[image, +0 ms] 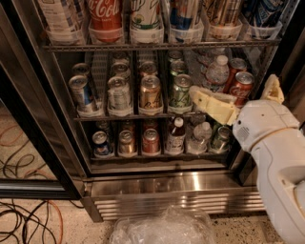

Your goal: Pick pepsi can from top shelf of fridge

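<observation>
Floor at the far left carries loose cables (19, 224), black and orange, beside a black door frame (33, 138). The fridge (167, 186) fills most of the view, with three wire racks above a stainless-steel base with a grille.

The top shelf (162, 46) is the uppermost rack in view, along the upper edge. Its translucent lane cups hold, from left to right:
- a pale bottle (55, 16)
- a red Coca-Cola can (105, 14)
- a white-and-green can (145, 14)
- the pepsi can (183, 12)
- a gold-tan can (224, 12)
- a dark blue can (262, 12)

The pepsi can stands upright in the fourth cup, between the white-and-green can and the gold-tan can. Its upper part is cut off by the edge of the view.

The middle rack holds a light blue can (82, 93), a silver can (118, 93), a gold can (150, 93) and a green-and-white can (181, 90). A water bottle (217, 71) and red cans (242, 83) stand further right. The lower rack holds more cans and a small bottle with a white cap (176, 136).

A crumpled clear plastic bag (162, 228) lies on the floor at bottom centre.

The gripper (232, 88) is at the right, level with the middle rack. It is well below the top shelf and well apart from the pepsi can. Its cream fingers are spread apart and hold nothing. One finger (209, 102) reaches left across the front of the middle rack, tip just beside the green-and-white can; contact cannot be told. The other finger (273, 88) points upward at the far right. The white arm (276, 162) runs down to the lower right corner.
</observation>
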